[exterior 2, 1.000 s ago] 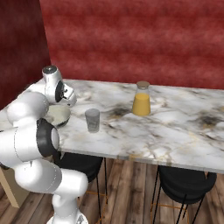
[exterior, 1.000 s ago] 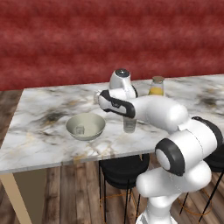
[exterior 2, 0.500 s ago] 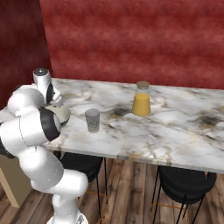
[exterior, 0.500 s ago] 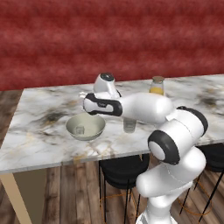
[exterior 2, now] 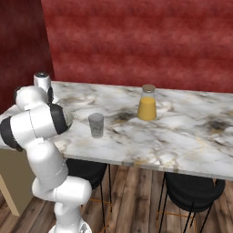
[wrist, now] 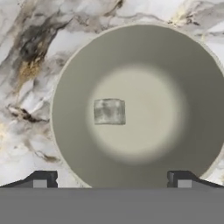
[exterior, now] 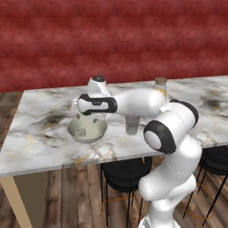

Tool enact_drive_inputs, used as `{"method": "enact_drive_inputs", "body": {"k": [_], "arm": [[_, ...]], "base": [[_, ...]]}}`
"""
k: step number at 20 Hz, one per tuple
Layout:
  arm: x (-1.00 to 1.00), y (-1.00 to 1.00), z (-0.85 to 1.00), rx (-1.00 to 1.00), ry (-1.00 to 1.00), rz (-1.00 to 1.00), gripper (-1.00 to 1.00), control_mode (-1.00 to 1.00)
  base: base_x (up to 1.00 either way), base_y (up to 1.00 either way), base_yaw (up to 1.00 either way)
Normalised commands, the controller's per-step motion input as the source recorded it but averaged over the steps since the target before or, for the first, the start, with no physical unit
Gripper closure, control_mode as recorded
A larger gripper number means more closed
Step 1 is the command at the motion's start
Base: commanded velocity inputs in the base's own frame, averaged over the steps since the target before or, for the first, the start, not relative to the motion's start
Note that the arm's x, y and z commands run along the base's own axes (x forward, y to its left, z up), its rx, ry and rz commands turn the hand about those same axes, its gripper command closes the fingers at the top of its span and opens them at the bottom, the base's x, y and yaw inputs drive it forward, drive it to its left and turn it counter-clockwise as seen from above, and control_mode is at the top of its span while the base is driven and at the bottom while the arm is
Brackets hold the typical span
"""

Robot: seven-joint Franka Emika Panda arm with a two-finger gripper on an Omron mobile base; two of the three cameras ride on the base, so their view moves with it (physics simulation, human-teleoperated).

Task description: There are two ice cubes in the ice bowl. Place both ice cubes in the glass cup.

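Hand (wrist: 112, 180) spread wide, we hover over the round, smooth grey-green ice bowl (wrist: 183, 78), one translucent ice cube (wrist: 109, 111) left of its centre, clear straight-sided glass cup (exterior: 132, 124) beside it on the marble surface (exterior: 40, 147).

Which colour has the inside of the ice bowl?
The ice bowl is pale grey-green, lighter at its centre; best in the hand view.
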Motion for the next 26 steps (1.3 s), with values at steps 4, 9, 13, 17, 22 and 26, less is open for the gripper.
{"method": "enact_drive_inputs", "body": {"k": [4,9,13,17,22,26], "arm": [[0.00,0.15,-0.43,0.00,0.08,0.04,-1.00,-1.00],[0.00,0.02,-0.48,0.00,0.00,0.01,-1.00,-1.00],[0.00,0.00,-0.41,0.00,-0.03,0.00,-1.00,-1.00],[0.03,0.02,-0.32,0.00,-0.11,0.00,-1.00,-1.00],[0.15,0.12,-0.16,-0.01,-0.09,0.00,-1.00,-1.00],[0.15,0.11,-0.06,0.00,-0.04,0.00,-1.00,-1.00]], "base": [[0.00,0.00,0.00],[0.00,0.00,0.00],[0.00,0.00,0.00],[0.00,0.00,0.00],[0.00,0.00,0.00],[0.00,0.00,0.00]]}}
